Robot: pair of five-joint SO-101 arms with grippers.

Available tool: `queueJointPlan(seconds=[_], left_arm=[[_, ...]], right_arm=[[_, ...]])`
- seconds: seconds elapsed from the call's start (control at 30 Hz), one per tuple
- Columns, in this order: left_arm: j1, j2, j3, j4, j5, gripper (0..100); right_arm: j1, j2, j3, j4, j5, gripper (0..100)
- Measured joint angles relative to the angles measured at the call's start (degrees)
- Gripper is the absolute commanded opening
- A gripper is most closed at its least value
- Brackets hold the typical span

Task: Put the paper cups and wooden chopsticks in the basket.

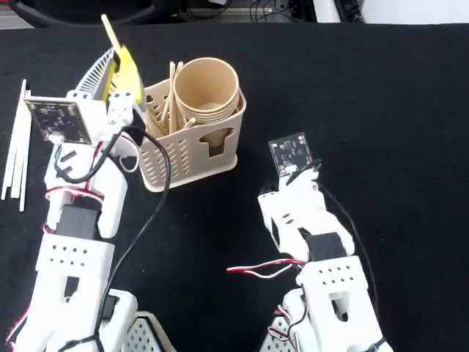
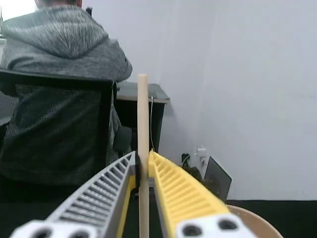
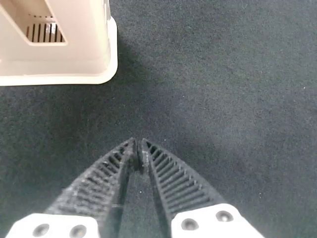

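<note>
Chopstick (image 1: 109, 31) (image 2: 142, 109): single wooden stick, clamped in left claw (image 1: 116, 60) (image 2: 142, 161) between the grey finger and the yellow one, upper end well clear of the tips. Held up off the surface (image 1: 381, 110), just beside the left edge of the basket (image 1: 192, 163) (image 3: 64, 49) in the high view, leaning slightly

Basket: beige, slotted walls, upright on the black surface, between the two arms and nearer the left one

Cups (image 1: 209, 86): nested stack, standing in the basket's right compartment, rim above the basket wall

Chopsticks in basket (image 1: 171, 92): several, upright in the left compartment, against the side of the cups

Loose chopsticks (image 1: 15, 150): a few, flat on the surface at the far left edge, roughly parallel, well apart from the basket, left arm in between

Right claw (image 3: 137, 148): pinched together, tips touching or nearly so, nothing between them. Low over bare surface, near a bottom corner of the basket, not touching it
</note>
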Motion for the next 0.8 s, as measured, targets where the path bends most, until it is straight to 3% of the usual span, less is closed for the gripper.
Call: queueJointPlan(seconds=[0.13,0.33,0.57,0.67,0.8], left_arm=[[0.18,0.00,1.32,3.34,0.00,17],[0.18,-0.88,1.49,9.23,6.15,18],[0.09,-10.64,-6.33,26.20,2.99,18],[-4.48,-16.26,-9.85,32.97,0.53,18],[-16.44,-20.92,-13.19,40.79,-5.27,18]], right_arm=[[0.00,0.00,0.00,0.00,0.00,1.4],[0.00,0.00,0.00,0.00,0.00,1.5],[0.00,0.00,0.00,0.00,0.00,1.5],[0.00,0.00,0.00,0.00,0.00,1.5],[0.00,0.00,0.00,0.00,0.09,1.5]])
